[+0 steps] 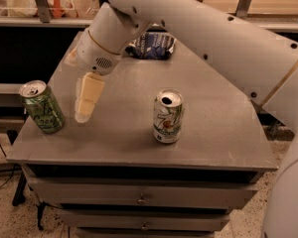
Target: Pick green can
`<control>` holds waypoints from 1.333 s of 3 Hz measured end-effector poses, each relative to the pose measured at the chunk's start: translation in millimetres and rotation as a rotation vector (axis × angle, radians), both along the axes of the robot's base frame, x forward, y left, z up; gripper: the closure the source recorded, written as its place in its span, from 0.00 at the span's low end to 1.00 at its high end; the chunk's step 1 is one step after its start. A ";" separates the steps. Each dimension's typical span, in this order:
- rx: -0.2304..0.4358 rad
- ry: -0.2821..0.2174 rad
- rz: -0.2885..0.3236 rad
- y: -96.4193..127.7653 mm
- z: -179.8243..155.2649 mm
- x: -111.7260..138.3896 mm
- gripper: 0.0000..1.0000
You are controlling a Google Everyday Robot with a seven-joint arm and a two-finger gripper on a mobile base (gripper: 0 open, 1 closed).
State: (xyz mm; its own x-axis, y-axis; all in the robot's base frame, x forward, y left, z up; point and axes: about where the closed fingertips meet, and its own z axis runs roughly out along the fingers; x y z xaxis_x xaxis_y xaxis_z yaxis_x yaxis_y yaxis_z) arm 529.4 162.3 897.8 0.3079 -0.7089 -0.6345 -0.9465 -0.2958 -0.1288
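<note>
The green can [41, 106] stands tilted at the front left corner of the grey table [223, 133]; it has an all-green body with dark lettering and a silver top. My gripper [85, 107] hangs from the white arm just right of the can, a short gap away, its pale fingers [88, 95] pointing down at the tabletop. It holds nothing that I can see. A white can with green stripes and a red spot [167, 116] stands near the middle front of the table.
A dark blue crumpled bag [151, 46] lies at the table's back edge. The table has drawers [144, 199] below its front edge. A shelf with clutter [35, 4] runs behind. The big white arm [223, 38] spans the right side.
</note>
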 end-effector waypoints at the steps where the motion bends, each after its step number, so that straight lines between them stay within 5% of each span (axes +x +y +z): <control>1: 0.023 0.016 0.016 5.6 -2.7 4.2 0.00; 4: 0.107 0.054 0.105 54.6 -13.3 -7.8 0.00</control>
